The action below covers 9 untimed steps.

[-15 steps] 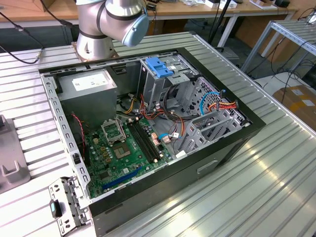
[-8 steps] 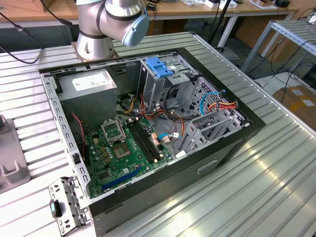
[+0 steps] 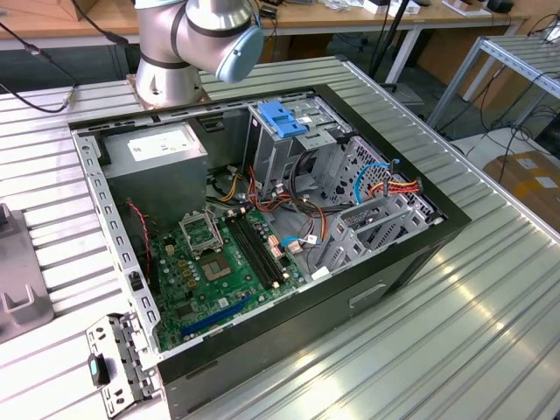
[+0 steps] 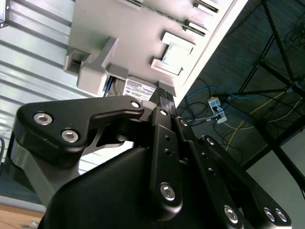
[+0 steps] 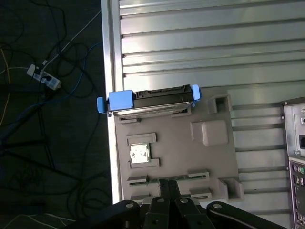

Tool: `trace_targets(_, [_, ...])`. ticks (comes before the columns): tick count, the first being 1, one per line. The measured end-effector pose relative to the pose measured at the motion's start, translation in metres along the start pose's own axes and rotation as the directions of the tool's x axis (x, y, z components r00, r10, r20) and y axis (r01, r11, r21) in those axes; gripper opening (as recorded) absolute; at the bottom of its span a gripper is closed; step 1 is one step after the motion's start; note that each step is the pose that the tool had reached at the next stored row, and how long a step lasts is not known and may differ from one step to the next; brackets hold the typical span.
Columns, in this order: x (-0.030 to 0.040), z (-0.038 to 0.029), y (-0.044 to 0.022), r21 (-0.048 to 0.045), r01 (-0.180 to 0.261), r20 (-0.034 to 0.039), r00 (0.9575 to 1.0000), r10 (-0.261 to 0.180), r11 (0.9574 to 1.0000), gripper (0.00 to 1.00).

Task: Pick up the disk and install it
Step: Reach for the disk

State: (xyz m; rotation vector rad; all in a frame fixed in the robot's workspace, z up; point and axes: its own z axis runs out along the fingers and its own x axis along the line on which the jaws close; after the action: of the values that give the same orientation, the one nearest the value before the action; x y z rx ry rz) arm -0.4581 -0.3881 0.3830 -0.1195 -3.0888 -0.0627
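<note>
The blue-framed grey disk (image 5: pixel 157 98) stands on edge in a grey tray (image 5: pixel 190 152).

Ribbed aluminium bench (image 3: pixel 477 306), glossy with pale streaks of reflected light along the slats. Behind it, wooden desks (image 3: pixel 341 19) on white legs across the back of the room. At the exterior view's right, a second metal-framed table (image 3: pixel 525 66), cardboard box (image 3: pixel 529 175) on the floor near it. Past the bench edge in the first wrist view, dark floor (image 5: pixel 52 157) strewn with loose cables (image 5: pixel 78 33), white power strip (image 5: pixel 44 76) among them. Same strip and floor in the second wrist view
</note>
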Motion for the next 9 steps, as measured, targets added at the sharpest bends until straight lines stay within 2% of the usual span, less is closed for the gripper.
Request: trace_targets(9, [0.0052,0.0007,-0.0004,0.0,0.0,0.0,1.0,0.0,1.0,0.1])
